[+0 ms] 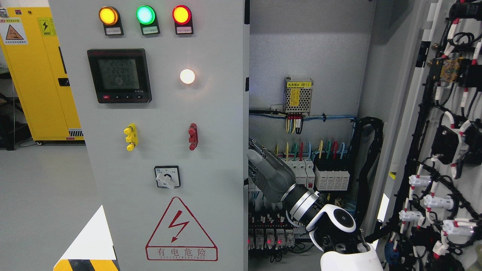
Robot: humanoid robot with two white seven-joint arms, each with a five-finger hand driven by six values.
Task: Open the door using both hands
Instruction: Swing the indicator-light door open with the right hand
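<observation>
Bright even light, sharp focus; white lamp point(187, 76) glares.

A single head-mounted view looks straight ahead, close up, at the grey metal electrical cabinet point(165, 150), its left door panel filling the frame's left half and the wired interior point(308, 143) open beside it.

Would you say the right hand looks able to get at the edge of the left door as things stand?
Probably yes: the right hand sits inside the open cabinet, right beside the left door edge, with nothing visible between them.

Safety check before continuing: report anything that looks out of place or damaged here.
Nothing looks damaged or askew. The right door stands open, wiring tidy; the left door is closed. The right hand sits at its inner edge.
</observation>
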